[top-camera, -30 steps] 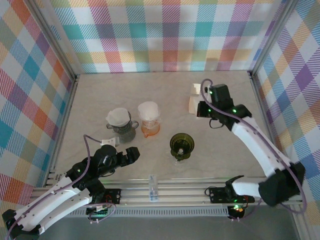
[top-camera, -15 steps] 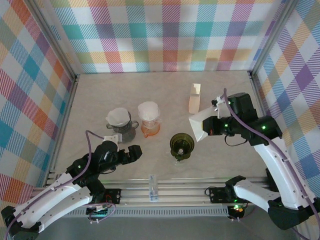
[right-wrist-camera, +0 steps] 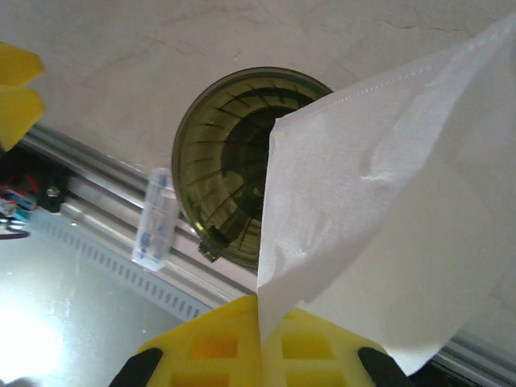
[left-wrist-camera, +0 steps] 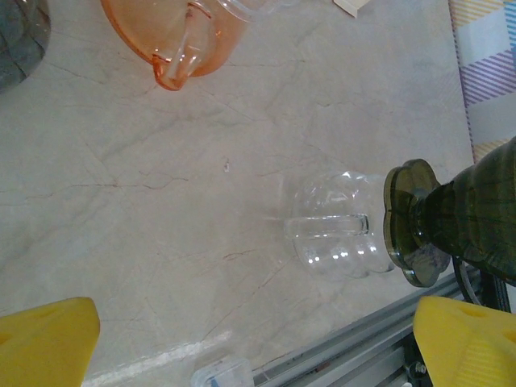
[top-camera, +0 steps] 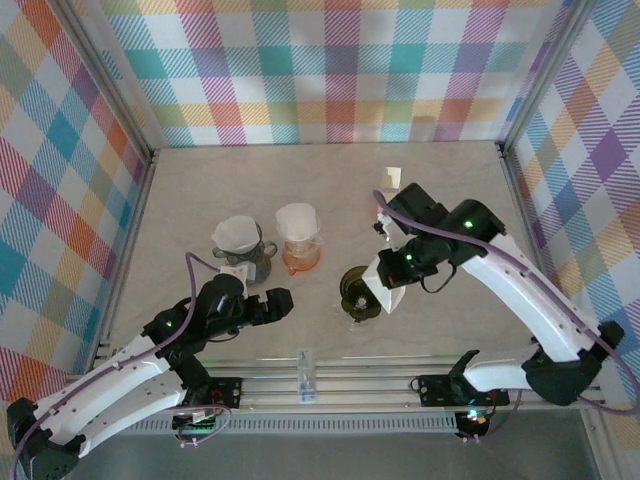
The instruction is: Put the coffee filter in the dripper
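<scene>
Now the right gripper (right-wrist-camera: 260, 326) pinches a creased white filter (right-wrist-camera: 387, 210) near the green dripper (right-wrist-camera: 226, 153).

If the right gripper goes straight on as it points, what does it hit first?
Likely the green dripper, its open mouth ahead of the right gripper holding the coffee filter; depth unclear.
</scene>
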`<state>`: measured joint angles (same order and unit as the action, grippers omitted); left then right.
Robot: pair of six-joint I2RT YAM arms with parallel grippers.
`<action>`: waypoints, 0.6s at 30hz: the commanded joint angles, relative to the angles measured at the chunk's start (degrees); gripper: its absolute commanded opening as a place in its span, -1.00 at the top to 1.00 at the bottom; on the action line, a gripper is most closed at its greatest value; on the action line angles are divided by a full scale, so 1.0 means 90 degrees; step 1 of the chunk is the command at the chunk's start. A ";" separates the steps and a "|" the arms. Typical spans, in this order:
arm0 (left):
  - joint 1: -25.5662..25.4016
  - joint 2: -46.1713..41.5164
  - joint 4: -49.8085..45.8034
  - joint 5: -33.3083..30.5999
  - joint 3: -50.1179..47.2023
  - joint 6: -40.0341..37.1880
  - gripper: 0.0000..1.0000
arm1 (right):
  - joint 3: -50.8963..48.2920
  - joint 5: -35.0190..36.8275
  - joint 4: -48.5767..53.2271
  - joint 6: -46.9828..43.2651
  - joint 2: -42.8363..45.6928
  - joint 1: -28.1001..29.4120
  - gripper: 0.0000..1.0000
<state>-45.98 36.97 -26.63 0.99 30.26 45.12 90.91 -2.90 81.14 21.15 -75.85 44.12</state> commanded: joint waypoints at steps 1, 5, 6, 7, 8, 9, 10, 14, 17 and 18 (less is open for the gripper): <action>0.0004 -0.0007 0.0253 0.0177 0.0144 -0.0152 -1.00 | 0.0448 0.0506 0.0544 0.0007 -0.0349 0.0143 1.00; -0.0003 -0.0030 0.0329 0.0241 0.0095 -0.0151 -1.00 | 0.0854 0.0544 0.0593 -0.0102 -0.0926 0.0335 1.00; 0.0005 -0.0033 0.0332 0.0253 0.0085 -0.0167 -1.00 | 0.0941 0.0563 0.0617 -0.0129 -0.1078 0.0396 1.00; 0.0006 -0.0036 0.0338 0.0261 0.0083 -0.0166 -1.00 | 0.1009 0.0566 0.0621 -0.0152 -0.1220 0.0443 1.00; -0.0005 -0.0042 0.0339 0.0268 0.0075 -0.0171 -1.00 | 0.1045 0.0547 0.0611 -0.0166 -0.1320 0.0484 1.00; 0.0002 -0.0044 0.0333 0.0279 0.0076 -0.0178 -1.00 | 0.1064 0.0511 0.0590 -0.0181 -0.1424 0.0496 1.00; 0.0008 -0.0045 0.0333 0.0280 0.0080 -0.0184 -1.00 | 0.1080 0.0463 0.0575 -0.0194 -0.1516 0.0518 1.00; 0.0005 -0.0046 0.0323 0.0325 0.0075 -0.0192 -1.00 | 0.1061 0.0366 0.0457 -0.0250 -0.1820 0.0589 0.98; 0.0008 -0.0036 0.0337 0.0339 0.0075 -0.0207 -1.00 | 0.0980 0.0322 0.0307 -0.0204 -0.1939 0.0643 0.91; 0.0011 -0.0026 0.0346 0.0344 0.0075 -0.0200 -1.00 | 0.0937 0.0347 0.0233 -0.0186 -0.1945 0.0654 0.89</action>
<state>-45.98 37.01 -24.88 3.18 30.26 44.45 99.22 0.86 83.57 20.03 -93.23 49.36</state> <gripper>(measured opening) 0.999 0.060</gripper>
